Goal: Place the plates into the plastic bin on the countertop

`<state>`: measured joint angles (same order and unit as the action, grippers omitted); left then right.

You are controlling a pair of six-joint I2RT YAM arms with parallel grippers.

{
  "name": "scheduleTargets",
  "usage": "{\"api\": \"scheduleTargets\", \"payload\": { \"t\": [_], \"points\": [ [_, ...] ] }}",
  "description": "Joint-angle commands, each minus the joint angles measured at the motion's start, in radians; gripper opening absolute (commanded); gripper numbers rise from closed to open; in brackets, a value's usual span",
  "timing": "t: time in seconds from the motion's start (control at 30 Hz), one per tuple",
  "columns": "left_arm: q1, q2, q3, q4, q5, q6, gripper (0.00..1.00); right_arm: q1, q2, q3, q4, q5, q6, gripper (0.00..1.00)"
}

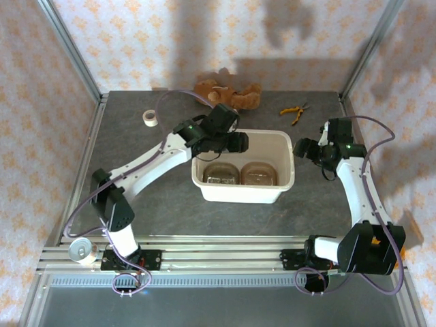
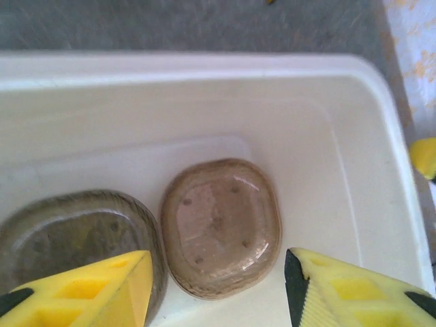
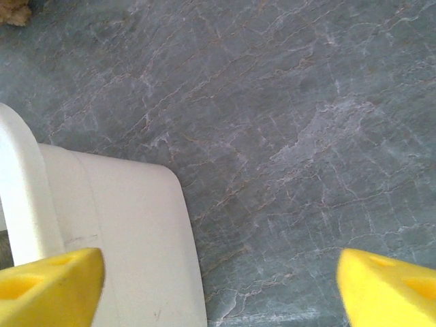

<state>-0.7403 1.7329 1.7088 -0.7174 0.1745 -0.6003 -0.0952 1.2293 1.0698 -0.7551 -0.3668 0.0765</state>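
The cream plastic bin (image 1: 242, 193) stands mid-countertop (image 1: 157, 197). Two brownish see-through plates lie side by side on its floor, one to the left (image 1: 221, 174) and one to the right (image 1: 259, 174). My left gripper (image 1: 240, 142) hangs open over the bin's back left part. In the left wrist view its yellow fingers (image 2: 102, 289) frame the right plate (image 2: 219, 225) from above without touching it, and the other plate (image 2: 68, 235) lies partly under the left finger. My right gripper (image 1: 303, 148) is open beside the bin's right wall (image 3: 122, 238), over bare countertop (image 3: 286, 136).
A brown plush toy (image 1: 228, 92) lies behind the bin, orange-handled pliers (image 1: 294, 112) at the back right, a white tape roll (image 1: 149, 118) at the back left. A tin can (image 1: 83, 251) sits on the front rail by the left arm's base.
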Motion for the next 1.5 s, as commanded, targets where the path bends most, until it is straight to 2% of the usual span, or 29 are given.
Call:
{"api": "scheduleTargets", "payload": {
  "t": [0.0,0.17,0.3,0.37,0.47,0.57,0.63,0.83,0.93,1.03,1.2,1.27,1.3,1.33,1.47],
  "points": [
    [0.02,-0.085,-0.003,-0.018,-0.151,0.106,0.56,-0.001,-0.015,0.05,0.002,0.073,0.009,0.92],
    [0.153,-0.224,-0.08,-0.015,-0.22,0.144,0.58,0.0,0.002,0.085,0.045,0.106,0.015,0.99],
    [0.266,-0.364,-0.218,0.058,-0.295,0.192,0.67,-0.001,-0.007,0.054,0.108,0.165,0.009,0.99],
    [0.305,-0.436,-0.309,0.1,-0.39,0.232,0.77,-0.001,-0.039,-0.001,0.173,0.239,0.026,0.99],
    [0.383,-0.516,-0.444,0.137,-0.526,0.254,0.99,-0.001,-0.145,-0.159,0.353,0.367,0.053,1.0],
    [0.453,-0.581,-0.594,0.191,-0.658,0.253,0.99,-0.001,-0.243,-0.344,0.558,0.447,0.028,1.0],
    [0.489,-0.615,-0.693,0.251,-0.691,0.271,0.99,-0.001,-0.268,-0.447,0.66,0.459,0.012,1.0],
    [0.528,-0.628,-0.933,0.444,-0.819,0.296,0.99,-0.001,-0.163,-0.611,0.846,0.564,0.054,0.99],
    [0.528,-0.629,-1.118,0.724,-0.83,0.434,0.99,-0.001,-0.1,-0.695,1.05,0.555,0.054,0.99],
    [0.528,-0.618,-1.268,1.013,-0.825,0.496,0.99,0.0,-0.07,-0.704,1.157,0.512,0.016,0.99],
    [0.53,-0.53,-1.361,1.236,-0.814,0.541,0.99,0.0,-0.014,-0.716,1.283,0.458,-0.035,0.99],
    [0.531,-0.519,-1.354,1.251,-0.791,0.548,0.99,0.0,0.012,-0.724,1.343,0.441,-0.051,0.99],
    [0.532,-0.499,-1.377,1.347,-0.779,0.572,0.99,0.0,0.029,-0.724,1.379,0.436,-0.059,0.99],
    [0.532,-0.478,-1.394,1.424,-0.772,0.595,0.99,0.0,0.045,-0.702,1.36,0.434,-0.064,0.99],
    [0.548,-0.418,-1.371,1.477,-0.72,0.6,0.99,0.0,0.066,-0.676,1.331,0.407,-0.076,0.99]
  ]
}}
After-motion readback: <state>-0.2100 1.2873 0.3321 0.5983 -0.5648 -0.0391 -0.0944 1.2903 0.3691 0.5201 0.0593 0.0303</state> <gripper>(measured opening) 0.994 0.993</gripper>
